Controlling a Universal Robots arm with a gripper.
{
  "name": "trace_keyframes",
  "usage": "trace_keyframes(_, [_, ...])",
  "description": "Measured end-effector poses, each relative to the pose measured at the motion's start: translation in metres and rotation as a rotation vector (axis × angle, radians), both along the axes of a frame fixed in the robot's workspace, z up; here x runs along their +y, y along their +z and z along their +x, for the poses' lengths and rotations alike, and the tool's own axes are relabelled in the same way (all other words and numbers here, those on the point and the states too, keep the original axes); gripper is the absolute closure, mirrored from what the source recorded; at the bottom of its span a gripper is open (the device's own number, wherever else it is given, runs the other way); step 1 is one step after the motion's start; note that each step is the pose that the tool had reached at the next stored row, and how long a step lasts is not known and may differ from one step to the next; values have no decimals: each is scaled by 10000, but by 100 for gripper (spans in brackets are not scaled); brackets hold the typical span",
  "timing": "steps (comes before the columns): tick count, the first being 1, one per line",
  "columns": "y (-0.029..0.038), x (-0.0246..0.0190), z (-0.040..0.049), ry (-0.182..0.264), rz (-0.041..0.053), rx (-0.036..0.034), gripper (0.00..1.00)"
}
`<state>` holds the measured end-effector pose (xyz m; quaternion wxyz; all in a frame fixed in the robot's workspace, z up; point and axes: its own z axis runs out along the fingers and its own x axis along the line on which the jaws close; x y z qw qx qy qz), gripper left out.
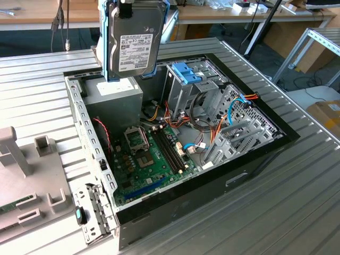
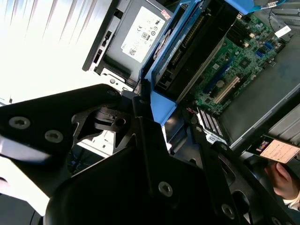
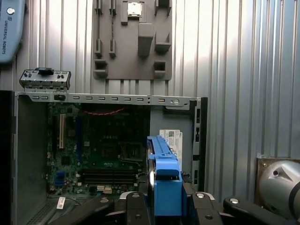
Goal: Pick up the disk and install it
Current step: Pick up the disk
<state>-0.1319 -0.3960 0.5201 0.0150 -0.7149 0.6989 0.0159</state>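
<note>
Hand is clamped on the disk — in the first wrist view the black fingers squeeze its blue carrier frame from both sides. The disk is held upright on edge, label side facing the exterior view, up in the air over the open PC case, roughly above the grey power supply. The motherboard is in plain sight below, and the drive cage with its blue-tabbed bracket is near — the case sits on the ribbed metal table.

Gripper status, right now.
Gripper: shut on the disk, holding it on edge above the open computer case.
</note>
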Motion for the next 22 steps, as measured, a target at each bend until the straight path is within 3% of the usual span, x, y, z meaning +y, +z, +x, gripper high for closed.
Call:
trace_keyframes(12, [0, -13, 0, 1, 1, -1, 64])
trace_keyframes(15, [0, -32, 2, 1, 0, 0, 64])
trace_keyframes(18, [0, -90, 9, 1, 1, -1, 64])
trace_keyframes(20, [0, -154, 15, 2, 0, 0, 64])
trace_keyframes(22, [0, -179, 17, 1, 0, 0, 64])
